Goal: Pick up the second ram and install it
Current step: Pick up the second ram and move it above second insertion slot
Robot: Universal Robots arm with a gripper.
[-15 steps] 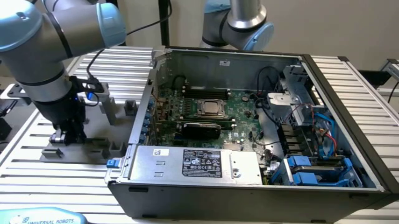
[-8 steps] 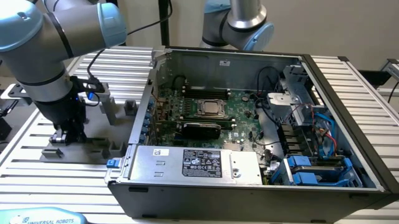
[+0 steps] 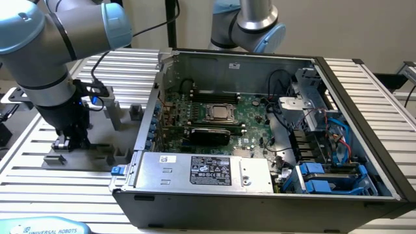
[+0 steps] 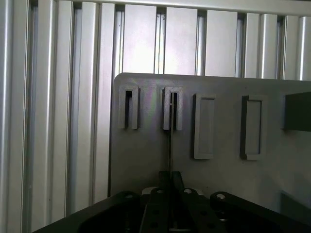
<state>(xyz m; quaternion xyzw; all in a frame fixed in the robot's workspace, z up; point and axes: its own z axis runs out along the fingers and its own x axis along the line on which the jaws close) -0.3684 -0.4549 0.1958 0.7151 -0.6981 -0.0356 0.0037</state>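
The second ram (image 4: 170,141) shows edge-on as a thin dark line standing on the grey fixture plate (image 4: 146,160). One end of it sits in a slotted grey block (image 4: 173,114), and the other end runs between my black fingers. My gripper (image 4: 171,194) is shut on the stick, with the jaws close on both sides of it. In the exterior view my gripper (image 3: 68,141) points down at the fixture plate (image 3: 78,158), at the exterior view's left of the open computer case (image 3: 156,97). The motherboard (image 3: 250,114) lies inside the case.
A second slotted block (image 4: 129,108) and two flat rectangular blocks (image 4: 204,126) stand beside the ram's block. Upright grey blocks (image 3: 112,109) rise near my arm. The silver power supply (image 3: 201,170) and blue drive bays (image 3: 325,178) occupy the case's near side. A second robot arm (image 3: 250,24) stands behind the case.
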